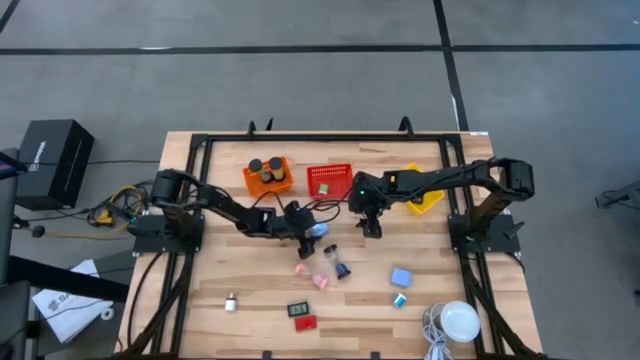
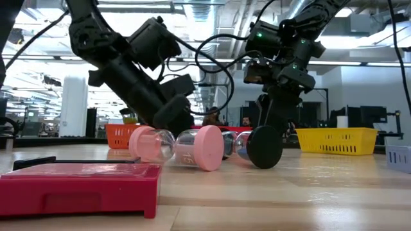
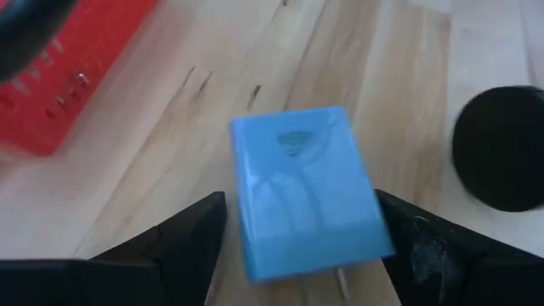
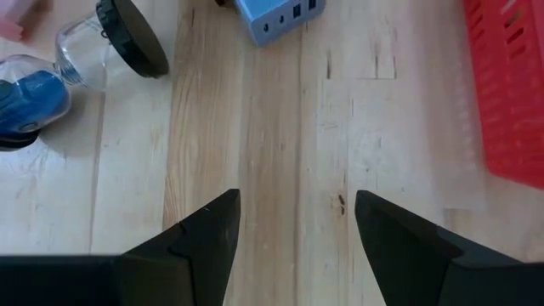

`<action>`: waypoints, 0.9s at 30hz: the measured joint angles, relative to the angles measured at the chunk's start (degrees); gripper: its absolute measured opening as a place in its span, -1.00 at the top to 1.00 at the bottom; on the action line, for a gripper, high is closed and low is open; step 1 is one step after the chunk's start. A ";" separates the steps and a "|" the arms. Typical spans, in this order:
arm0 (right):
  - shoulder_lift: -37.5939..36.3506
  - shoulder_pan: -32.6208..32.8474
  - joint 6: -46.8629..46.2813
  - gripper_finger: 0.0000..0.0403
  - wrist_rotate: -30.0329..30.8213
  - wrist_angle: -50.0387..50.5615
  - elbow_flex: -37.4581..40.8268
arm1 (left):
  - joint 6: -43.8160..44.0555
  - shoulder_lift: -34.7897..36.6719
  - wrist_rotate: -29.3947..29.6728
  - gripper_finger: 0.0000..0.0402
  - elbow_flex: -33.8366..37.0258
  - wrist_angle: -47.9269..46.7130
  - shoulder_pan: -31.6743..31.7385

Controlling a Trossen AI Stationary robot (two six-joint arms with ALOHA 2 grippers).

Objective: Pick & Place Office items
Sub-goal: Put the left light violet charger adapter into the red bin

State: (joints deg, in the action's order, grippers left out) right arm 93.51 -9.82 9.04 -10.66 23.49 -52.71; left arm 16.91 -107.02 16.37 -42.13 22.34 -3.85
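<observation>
My left gripper (image 1: 312, 232) is open and low over the table's middle. Its fingers stand on either side of a flat blue block (image 3: 302, 191), which lies on the wood. My right gripper (image 1: 371, 228) is open above bare wood (image 4: 297, 200), just near of the red basket (image 1: 330, 181). A glass hourglass with blue filling and black caps (image 4: 85, 51) lies between the arms. A pink-capped hourglass (image 2: 173, 146), another blue block (image 1: 401, 276) and a flat red rectangle (image 2: 77, 186) lie nearer. Dark cylinders (image 1: 268, 170) sit in the orange basket. My left gripper straddles the blue block's two long sides, coming from above at a slant. One finger (image 3: 408, 234) meets the block's side (image 3: 378, 212) in the picture, and the other (image 3: 191, 234) stands a gap away. Whether it touches, I cannot tell. The block lies flat on the table.
Orange (image 1: 283, 183), red and yellow (image 1: 430, 203) mesh baskets stand in a row at the far side. A white dome with a cable (image 1: 460, 320) sits at the near right corner. A small black display (image 1: 298, 309) and a small silver bit (image 1: 231, 300) lie near the front edge.
</observation>
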 joint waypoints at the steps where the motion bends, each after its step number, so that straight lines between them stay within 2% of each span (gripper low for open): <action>1: 0.00 0.00 0.00 -0.12 0.00 0.00 0.00 | 0.03 0.04 0.07 -0.36 -0.04 -0.03 -0.03; 9: 0.00 0.04 -0.10 -0.12 0.00 0.08 -0.02 | -0.02 2.52 0.11 -0.02 0.11 -0.95 0.01; 16: 0.00 -0.55 -1.01 -0.12 0.00 9.64 -0.04 | -3.80 7.58 1.81 -0.08 0.13 -1.13 0.01; 19: 0.00 -1.47 -1.65 -0.12 0.02 8.85 0.42 | -7.71 11.87 3.47 -0.08 0.08 -0.74 0.71; 23: -0.05 -2.87 -1.11 -0.12 0.01 8.23 0.42 | -9.51 16.26 4.58 -0.04 -0.02 -0.72 5.23; 27: -2.88 -4.80 -1.09 -0.12 0.02 9.59 0.46 | -12.31 17.38 1.28 -0.06 -0.83 -0.75 9.65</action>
State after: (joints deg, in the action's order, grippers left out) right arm 90.64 -14.63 7.94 -10.63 33.08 -52.25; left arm 4.59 -89.64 17.65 -42.96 21.59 5.80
